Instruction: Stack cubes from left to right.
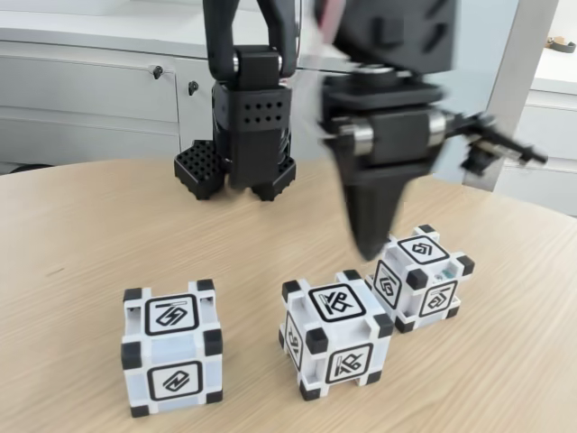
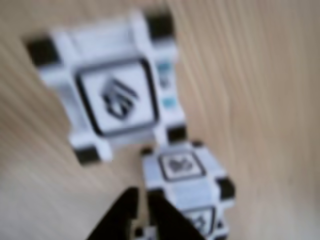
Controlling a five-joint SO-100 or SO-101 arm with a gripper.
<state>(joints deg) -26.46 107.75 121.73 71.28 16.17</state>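
In the fixed view we see three white plastic cubes with black corner blocks on the pale wooden tabletop (image 1: 81, 225): one at lower left (image 1: 171, 345), one at lower centre (image 1: 335, 334), and one just right of it (image 1: 422, 275), apparently touching it. The black tool (image 1: 370, 239) hangs blurred above the right pair. In the wrist view its fingers (image 2: 122, 212) sit nearly closed at the bottom edge, gripping nothing.

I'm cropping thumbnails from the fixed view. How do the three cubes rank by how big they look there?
1. Left cube, nearest the camera.
2. Middle cube, nearly as large, so a close call.
3. Right cube, smallest, farther back.

They appear the same make, so the differences likely come from distance.
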